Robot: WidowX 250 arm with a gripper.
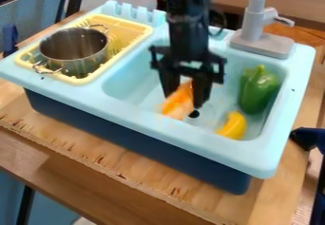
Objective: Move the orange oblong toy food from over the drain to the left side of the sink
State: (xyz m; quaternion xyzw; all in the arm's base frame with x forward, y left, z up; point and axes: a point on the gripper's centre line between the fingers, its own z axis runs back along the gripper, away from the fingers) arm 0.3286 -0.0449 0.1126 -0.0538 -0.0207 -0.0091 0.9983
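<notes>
The black gripper (184, 96) hangs down over the light-blue toy sink basin, its two fingers on either side of an orange and whitish object (178, 102), which it grips. That object is tilted, its lower end toward the basin's front wall; whether it touches the basin floor I cannot tell. To the right on the basin floor lies a yellow curved piece (234, 126), and behind it a green bell pepper (258, 89) leans by the right wall. A dark drain hole (194, 114) shows just beside the gripper.
A metal pot (75, 51) stands in the yellow drying rack (139, 30) left of the basin. The grey faucet (257, 22) rises at the back right edge. The sink unit (149, 117) rests on a wooden table (95, 150). Dark blue clamp-like parts (307, 137) are at right.
</notes>
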